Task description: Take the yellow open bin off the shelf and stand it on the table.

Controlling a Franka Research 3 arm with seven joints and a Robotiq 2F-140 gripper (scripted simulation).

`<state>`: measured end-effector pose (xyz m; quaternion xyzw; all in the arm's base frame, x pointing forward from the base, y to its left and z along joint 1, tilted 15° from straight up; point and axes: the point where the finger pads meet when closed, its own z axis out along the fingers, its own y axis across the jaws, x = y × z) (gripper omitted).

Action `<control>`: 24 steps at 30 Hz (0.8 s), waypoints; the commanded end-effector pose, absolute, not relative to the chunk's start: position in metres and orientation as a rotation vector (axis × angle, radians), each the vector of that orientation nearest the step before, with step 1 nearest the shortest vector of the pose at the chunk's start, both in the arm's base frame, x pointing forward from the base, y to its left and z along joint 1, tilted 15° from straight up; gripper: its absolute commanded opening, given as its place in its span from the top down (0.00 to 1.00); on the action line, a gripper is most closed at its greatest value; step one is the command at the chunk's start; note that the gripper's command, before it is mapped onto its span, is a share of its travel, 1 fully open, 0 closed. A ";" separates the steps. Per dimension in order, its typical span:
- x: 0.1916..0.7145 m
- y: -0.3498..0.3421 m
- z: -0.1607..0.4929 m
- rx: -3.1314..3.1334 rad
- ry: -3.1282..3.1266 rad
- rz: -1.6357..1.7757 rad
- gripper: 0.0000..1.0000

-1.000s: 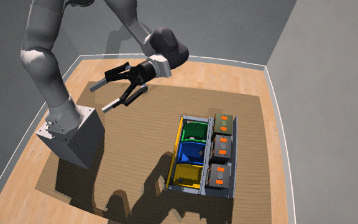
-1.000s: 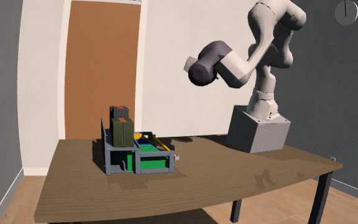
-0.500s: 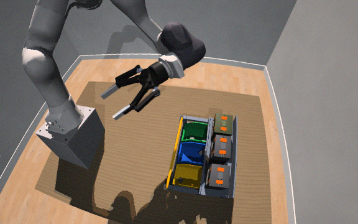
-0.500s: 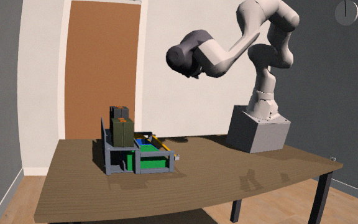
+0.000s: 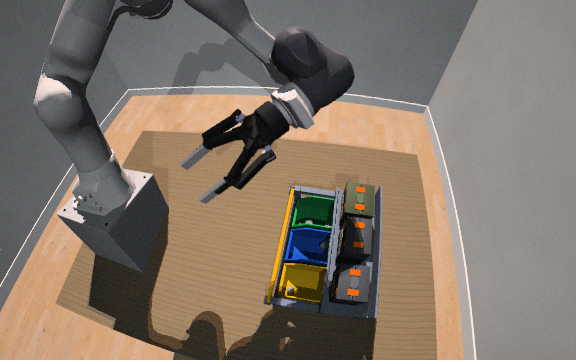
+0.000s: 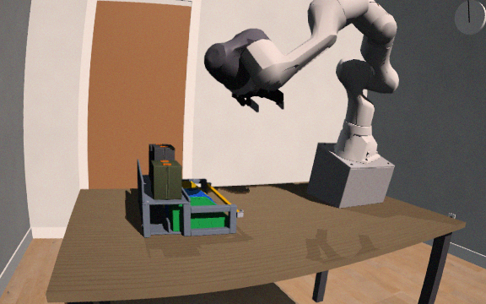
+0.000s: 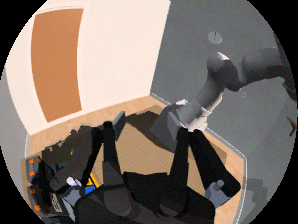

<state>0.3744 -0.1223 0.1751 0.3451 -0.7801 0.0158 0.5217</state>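
The yellow open bin sits in the near slot of the grey shelf, with small parts inside it. A blue bin and a green bin stand beside it in the same row. In the side view the green bin faces me and the yellow bin is partly hidden behind it. My gripper hangs high above the table, well left of the shelf, open and empty. It also shows in the side view and the wrist view.
Three closed boxes with orange latches stand on the shelf's upper tier. A yellow rail runs along the shelf's open front. The robot's base block stands on the table's left side.
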 end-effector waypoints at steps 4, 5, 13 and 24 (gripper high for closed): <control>0.380 -0.117 0.166 0.803 -1.912 0.045 0.43; 0.380 -0.117 0.166 0.803 -1.912 0.045 0.43; 0.420 -0.127 0.142 0.699 -2.157 -0.011 0.43; 0.420 -0.127 0.142 0.699 -2.157 -0.011 0.43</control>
